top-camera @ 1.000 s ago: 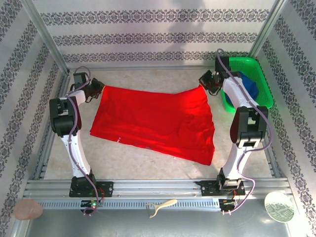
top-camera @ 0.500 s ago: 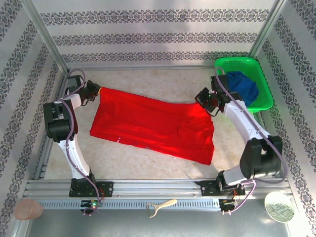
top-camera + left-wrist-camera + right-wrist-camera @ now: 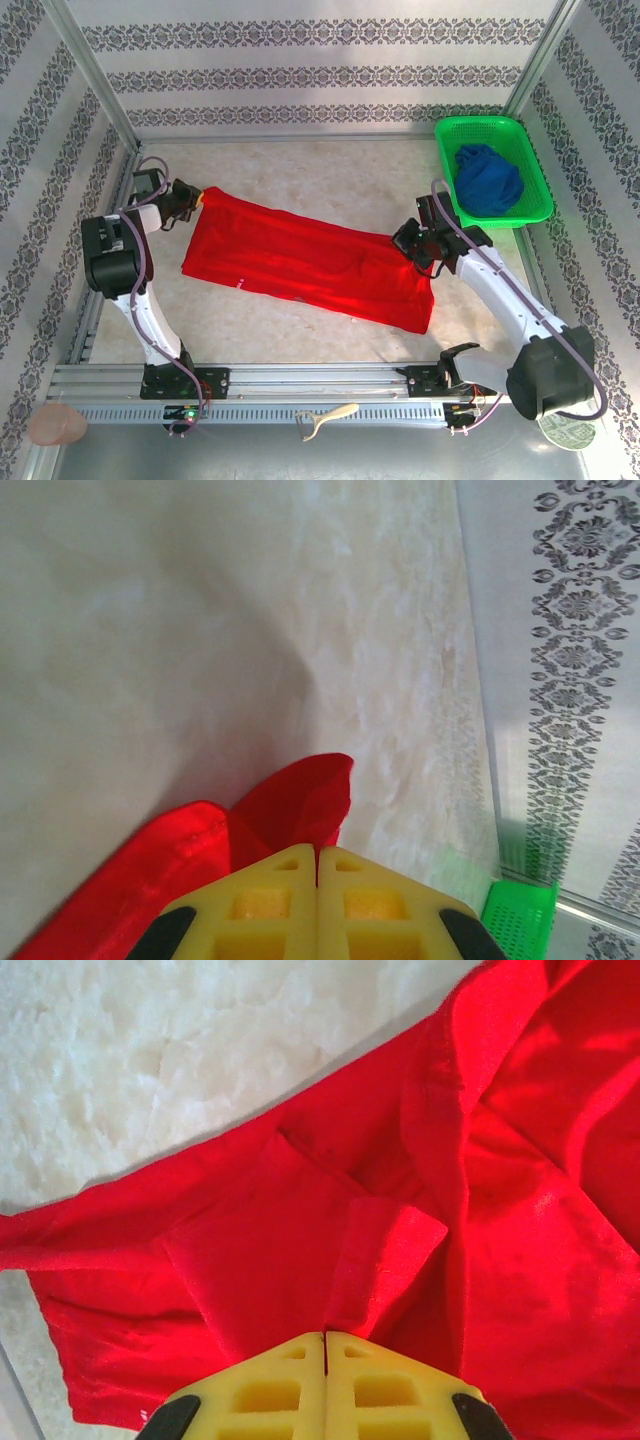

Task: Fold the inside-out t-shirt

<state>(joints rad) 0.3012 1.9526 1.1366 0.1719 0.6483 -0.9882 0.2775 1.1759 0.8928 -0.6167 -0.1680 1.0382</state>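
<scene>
Shirt (image 3: 310,262) lies mid-frame on table (image 3: 330,170), a slanted red band. Left gripper (image 3: 193,198) is pinched tight on its upper-left corner, right gripper (image 3: 408,240) clamped on its right edge. Corners held taut, likely to carry that edge over for a fold.

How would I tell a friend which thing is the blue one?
In the far right corner of the table sits a green basket. Inside it lies a crumpled dark blue cloth. Its colour and bunched shape set it apart from the red t-shirt stretched across the middle.
</scene>
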